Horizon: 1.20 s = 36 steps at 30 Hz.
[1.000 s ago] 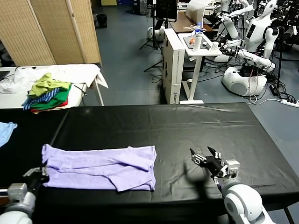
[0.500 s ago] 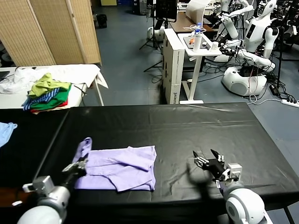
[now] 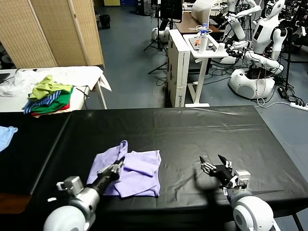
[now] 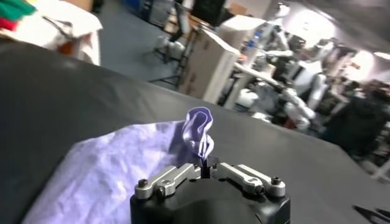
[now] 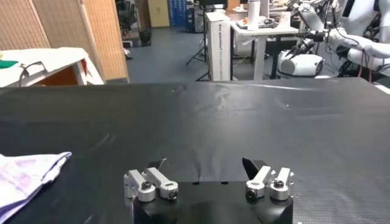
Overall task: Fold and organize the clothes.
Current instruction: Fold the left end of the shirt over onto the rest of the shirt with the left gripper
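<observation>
The clothes, one pale lavender T-shirt point(image 3: 139, 168), lie partly folded on the black table point(image 3: 202, 127) near its front edge. My left gripper point(image 3: 117, 165) is shut on the shirt's left end and holds it raised over the rest of the fabric. In the left wrist view the pinched fold point(image 4: 198, 129) stands up out of the closed left gripper point(image 4: 207, 165), with the shirt point(image 4: 103, 176) spread below. My right gripper point(image 3: 215, 166) hovers over bare table to the right of the shirt, open and empty. The right wrist view shows the open right gripper point(image 5: 204, 165) and a shirt corner point(image 5: 27, 173) off to one side.
A heap of green, striped and red garments point(image 3: 48, 94) lies on a white side table at the back left. A light blue cloth point(image 3: 6, 134) sits at the black table's left edge. A white desk point(image 3: 202, 48) and other robots point(image 3: 262, 43) stand beyond.
My left gripper has travelled right along the front edge, carrying the shirt's left end up and over the middle, so the shirt now covers half its former width. The right gripper has barely moved.
</observation>
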Each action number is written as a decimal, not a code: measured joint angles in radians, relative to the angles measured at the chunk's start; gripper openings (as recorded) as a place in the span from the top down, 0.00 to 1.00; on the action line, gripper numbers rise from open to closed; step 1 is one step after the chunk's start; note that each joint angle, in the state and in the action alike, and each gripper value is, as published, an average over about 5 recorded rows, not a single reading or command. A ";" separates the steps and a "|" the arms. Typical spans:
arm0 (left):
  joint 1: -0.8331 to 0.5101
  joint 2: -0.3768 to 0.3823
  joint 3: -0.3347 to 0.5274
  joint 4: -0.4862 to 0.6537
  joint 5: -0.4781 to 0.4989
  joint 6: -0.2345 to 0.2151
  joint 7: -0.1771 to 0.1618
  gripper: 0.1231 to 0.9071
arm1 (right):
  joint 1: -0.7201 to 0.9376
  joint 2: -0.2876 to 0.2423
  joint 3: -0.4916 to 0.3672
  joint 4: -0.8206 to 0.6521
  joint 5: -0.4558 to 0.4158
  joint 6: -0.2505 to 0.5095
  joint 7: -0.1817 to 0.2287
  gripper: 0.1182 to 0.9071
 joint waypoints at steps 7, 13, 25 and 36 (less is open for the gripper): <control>-0.014 -0.003 0.052 0.010 0.004 0.000 0.010 0.93 | -0.008 0.007 -0.001 0.000 -0.011 0.000 -0.001 0.00; -0.018 -0.008 0.072 0.018 0.007 -0.001 0.014 0.93 | -0.009 0.012 -0.005 0.001 -0.017 0.000 -0.001 0.00; -0.043 -0.052 0.102 0.068 0.061 -0.016 0.024 0.93 | -0.011 0.012 -0.011 0.004 -0.030 0.000 -0.016 0.00; -0.045 -0.121 0.135 0.093 0.093 -0.021 0.022 0.62 | 0.019 -0.011 -0.051 -0.002 -0.035 0.003 -0.038 0.00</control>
